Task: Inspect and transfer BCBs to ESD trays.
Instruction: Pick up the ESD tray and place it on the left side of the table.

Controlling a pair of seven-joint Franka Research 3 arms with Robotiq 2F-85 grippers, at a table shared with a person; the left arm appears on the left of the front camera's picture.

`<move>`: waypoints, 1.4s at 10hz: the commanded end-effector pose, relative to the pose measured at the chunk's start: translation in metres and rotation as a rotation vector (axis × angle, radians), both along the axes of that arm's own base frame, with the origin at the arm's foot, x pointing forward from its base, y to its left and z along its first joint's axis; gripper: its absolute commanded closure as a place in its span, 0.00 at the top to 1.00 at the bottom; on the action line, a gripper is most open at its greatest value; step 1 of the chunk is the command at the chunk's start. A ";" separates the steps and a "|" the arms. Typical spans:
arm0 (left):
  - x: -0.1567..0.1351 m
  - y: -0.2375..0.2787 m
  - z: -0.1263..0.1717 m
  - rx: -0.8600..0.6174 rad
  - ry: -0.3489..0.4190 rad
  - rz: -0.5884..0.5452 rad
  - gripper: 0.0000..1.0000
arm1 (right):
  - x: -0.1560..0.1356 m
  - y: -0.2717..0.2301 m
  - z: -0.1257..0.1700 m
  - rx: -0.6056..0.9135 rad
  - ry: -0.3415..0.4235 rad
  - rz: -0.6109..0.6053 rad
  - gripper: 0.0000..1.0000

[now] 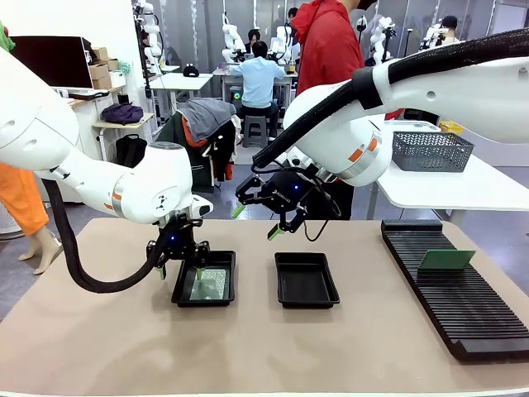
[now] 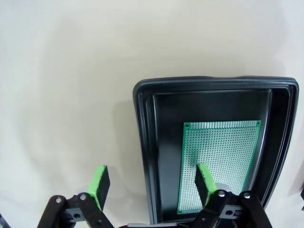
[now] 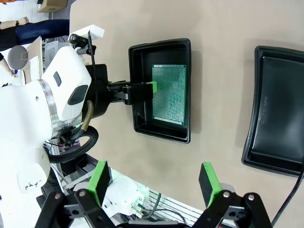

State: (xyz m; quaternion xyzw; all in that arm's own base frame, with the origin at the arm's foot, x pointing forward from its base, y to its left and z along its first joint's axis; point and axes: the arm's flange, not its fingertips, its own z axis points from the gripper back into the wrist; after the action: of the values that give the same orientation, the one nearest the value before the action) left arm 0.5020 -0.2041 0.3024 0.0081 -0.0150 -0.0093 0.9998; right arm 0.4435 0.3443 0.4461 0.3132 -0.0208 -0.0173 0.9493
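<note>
One BCB (image 1: 211, 284) lies flat on the floor of the left ESD tray (image 1: 178, 298). My left gripper (image 1: 181, 272) hangs low over that tray's near-left end, open. In the left wrist view my left gripper (image 2: 152, 185) straddles the tray's rim (image 2: 142, 142): one finger is outside, the other over the green board (image 2: 218, 161). The second ESD tray (image 1: 306, 285) at mid table holds nothing. My right gripper (image 1: 254, 222) is open in the air behind the trays. From the right wrist view, the right gripper (image 3: 154, 183) looks down on the board (image 3: 169, 94) and both trays (image 3: 137, 85) (image 3: 275, 109).
A long black slotted rack (image 1: 463, 306) lies at the right, with another green board (image 1: 446, 260) standing in it. A grey mesh basket (image 1: 431, 151) sits on a white side table behind. A person in red (image 1: 331, 41) stands at the far side.
</note>
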 end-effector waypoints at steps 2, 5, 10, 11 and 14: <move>0.001 0.003 -0.001 -0.006 0.000 -0.011 0.67 | 0.001 0.002 0.000 -0.012 -0.001 -0.013 1.00; 0.003 0.006 -0.001 -0.026 -0.028 0.000 0.44 | 0.001 0.002 0.000 -0.012 -0.001 -0.013 1.00; 0.005 0.006 -0.003 -0.034 -0.017 -0.005 0.00 | 0.001 0.002 0.000 -0.012 -0.001 -0.013 1.00; 0.004 0.007 -0.003 -0.038 -0.017 -0.003 0.06 | 0.001 0.002 0.000 -0.012 -0.001 -0.013 1.00; 0.001 0.011 -0.003 -0.062 -0.022 0.004 0.00 | 0.001 0.002 0.000 -0.012 -0.001 -0.013 1.00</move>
State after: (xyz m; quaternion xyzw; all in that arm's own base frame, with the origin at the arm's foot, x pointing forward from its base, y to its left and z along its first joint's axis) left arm 0.5067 -0.1993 0.3038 -0.0039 -0.0242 0.0004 0.9997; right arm 0.4435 0.3443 0.4461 0.3132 -0.0208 -0.0173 0.9493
